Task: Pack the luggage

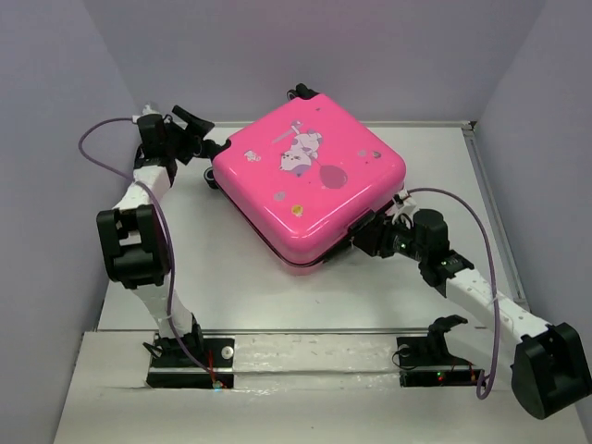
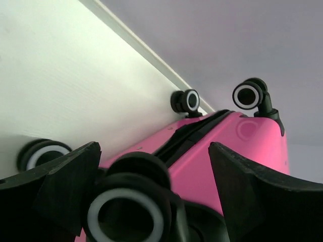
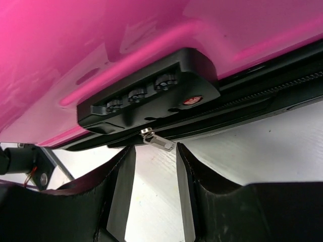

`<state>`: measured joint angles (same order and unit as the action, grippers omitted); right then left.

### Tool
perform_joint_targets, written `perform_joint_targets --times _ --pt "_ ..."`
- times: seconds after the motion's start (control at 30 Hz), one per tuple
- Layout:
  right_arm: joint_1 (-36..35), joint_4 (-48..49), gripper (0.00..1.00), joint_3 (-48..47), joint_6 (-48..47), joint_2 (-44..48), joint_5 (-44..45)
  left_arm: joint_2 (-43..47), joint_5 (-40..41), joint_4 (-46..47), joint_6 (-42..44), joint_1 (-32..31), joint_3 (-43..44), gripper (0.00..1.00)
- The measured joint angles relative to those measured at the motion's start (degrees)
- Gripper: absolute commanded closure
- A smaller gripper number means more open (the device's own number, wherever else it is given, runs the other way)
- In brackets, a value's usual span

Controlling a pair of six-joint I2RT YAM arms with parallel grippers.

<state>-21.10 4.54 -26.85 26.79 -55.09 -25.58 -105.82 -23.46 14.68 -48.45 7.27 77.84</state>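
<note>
The luggage (image 1: 310, 176) lies flat and closed at the centre of the top view, its printed lid facing up. It is turned diamond-wise to the table edges. Its outline looks close to square, so the long axis is hard to call. The wheeled end faces the upper left of the frame, and the edge with the black combination lock (image 3: 146, 98) faces the lower right.

The left gripper (image 1: 199, 129) sits at the wheeled end with its fingers (image 2: 60, 176) spread wide. One caster wheel (image 2: 128, 212) lies between them in the left wrist view, but whether either finger touches it cannot be told. It grips nothing. Two more wheels (image 2: 248, 95) stand at the far corners.

The right gripper (image 1: 367, 231) is at the lower-right edge, just under the lock. Its fingers (image 3: 121, 196) are parted by a narrow gap with nothing held. The silver zipper pull (image 3: 157, 141) hangs just above the fingertips and is not clamped. The zipper teeth (image 3: 282, 88) run off to the right along the seam.

The table (image 1: 231, 296) is white, with a raised lip along its far and right edges. Pale lavender-grey walls (image 1: 370, 46) close it in on three sides. A purple cable (image 1: 102, 139) loops off each arm.
</note>
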Motion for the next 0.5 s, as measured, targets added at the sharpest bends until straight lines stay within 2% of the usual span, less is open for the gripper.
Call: perform_joint_targets --times 0.17,0.3,0.4,0.5 --pt "0.0 4.2 0.56 1.4 -0.3 -2.0 0.7 10.8 7.3 -5.6 6.0 0.4 0.3 0.01" --pt "0.0 6.3 0.56 2.2 -0.9 -2.1 0.7 22.1 9.6 -4.9 8.2 0.2 -0.8 0.01" --pt "-0.1 6.4 0.56 2.7 -1.2 -1.9 0.3 35.1 9.4 -3.2 8.2 -1.6 -12.6 0.03" --pt "-0.6 6.4 0.54 2.7 -1.6 -1.9 0.3 43.4 9.8 -2.0 8.8 -6.3 -22.6 0.04"
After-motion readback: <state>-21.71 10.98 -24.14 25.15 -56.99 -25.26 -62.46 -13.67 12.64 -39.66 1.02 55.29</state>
